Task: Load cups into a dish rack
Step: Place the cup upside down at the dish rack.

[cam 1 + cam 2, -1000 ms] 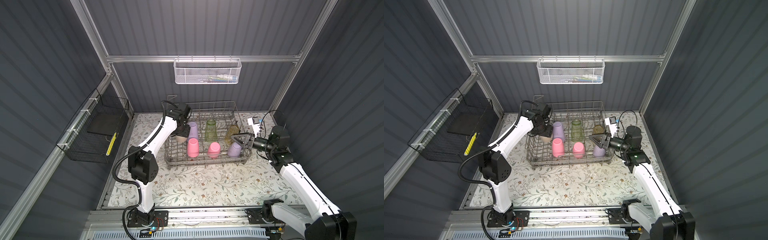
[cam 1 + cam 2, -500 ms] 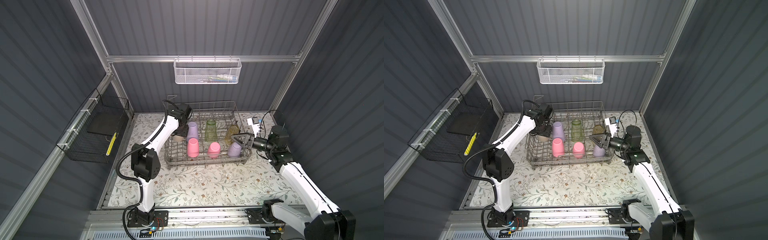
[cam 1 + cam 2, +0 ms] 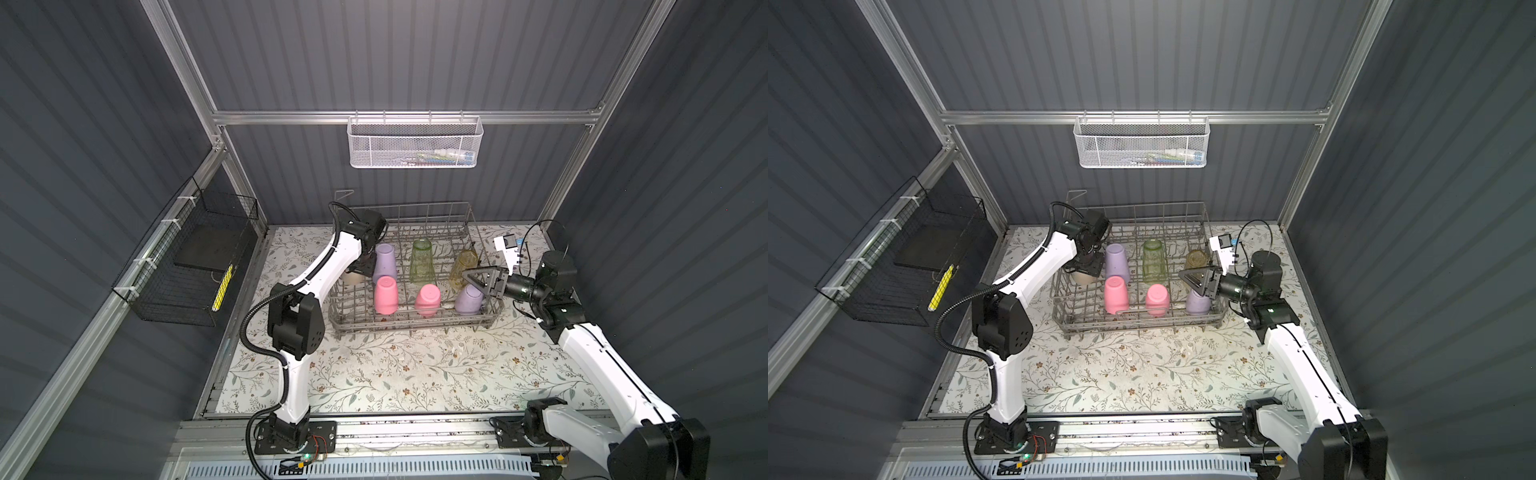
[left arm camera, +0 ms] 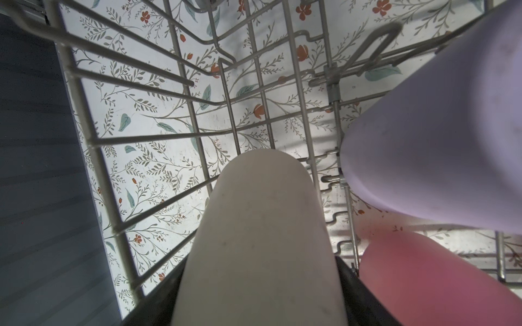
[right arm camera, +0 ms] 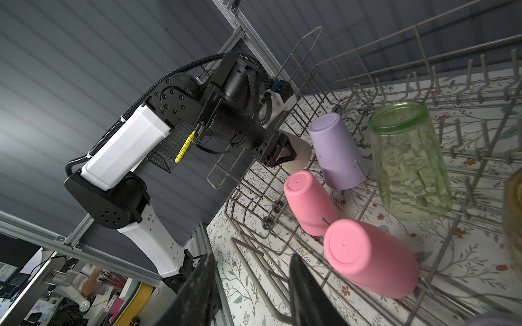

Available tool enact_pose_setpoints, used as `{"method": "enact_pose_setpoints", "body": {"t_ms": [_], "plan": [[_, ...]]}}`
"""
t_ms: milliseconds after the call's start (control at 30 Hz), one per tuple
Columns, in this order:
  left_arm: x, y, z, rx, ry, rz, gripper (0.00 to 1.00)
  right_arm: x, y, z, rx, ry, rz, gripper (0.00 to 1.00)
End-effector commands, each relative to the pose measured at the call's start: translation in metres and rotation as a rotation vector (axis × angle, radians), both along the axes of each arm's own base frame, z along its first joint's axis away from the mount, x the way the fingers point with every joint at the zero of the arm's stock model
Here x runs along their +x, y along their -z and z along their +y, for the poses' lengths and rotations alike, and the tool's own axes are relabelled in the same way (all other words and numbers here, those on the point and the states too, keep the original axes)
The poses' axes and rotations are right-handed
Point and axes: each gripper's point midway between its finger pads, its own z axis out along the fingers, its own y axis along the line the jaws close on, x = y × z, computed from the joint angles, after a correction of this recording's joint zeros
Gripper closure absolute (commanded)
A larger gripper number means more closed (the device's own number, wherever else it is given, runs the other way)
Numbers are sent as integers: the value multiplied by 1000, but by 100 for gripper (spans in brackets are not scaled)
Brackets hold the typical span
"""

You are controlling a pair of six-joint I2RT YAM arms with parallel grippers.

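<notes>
My left jaws grip the beige cup inside the dish rack; my right jaws hang half-open, empty, above a lilac cup.

Legible text, labels, brands, numbers, signs: none found in any view.

- Cups, dish rack: nothing readable.
- Beige cup, seen close in the left wrist view: faint scuffs only, no lettering.
- White mesh basket on the back wall: the items inside show coloured bands, too blurred to read.
- Left arm, black wrist housing in the right wrist view: any print is too small to make out.
</notes>
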Motion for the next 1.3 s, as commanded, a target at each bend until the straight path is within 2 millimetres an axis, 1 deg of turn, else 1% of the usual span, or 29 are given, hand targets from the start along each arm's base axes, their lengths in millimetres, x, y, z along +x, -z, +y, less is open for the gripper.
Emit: {"method": "enact_pose_setpoints", "body": {"t_ms": [0,433,567,800,900,967,1133,1200,1267], "plan": [[-1,11,1,36,5,29,59,1,4,-2,-8,2,-1,56],[0,33,-3,37,16,74,58,3,6,-2,-8,0,6,56],[1,37,-3,45,17,83,55,3,7,-2,-8,1,7,55],[1,41,4,87,11,89,50,4,8,-2,-8,0,12,55],[1,40,5,92,9,84,43,4,8,-2,-7,-2,14,55],[2,40,5,94,8,82,40,4,8,-1,-6,-5,15,55],[1,40,3,82,11,84,42,4,8,-1,-4,-8,17,55],[0,40,-1,59,18,90,49,4,8,-1,-3,-10,16,55],[0,39,-7,15,23,93,48,4,8,-1,-2,-12,16,56]]}}
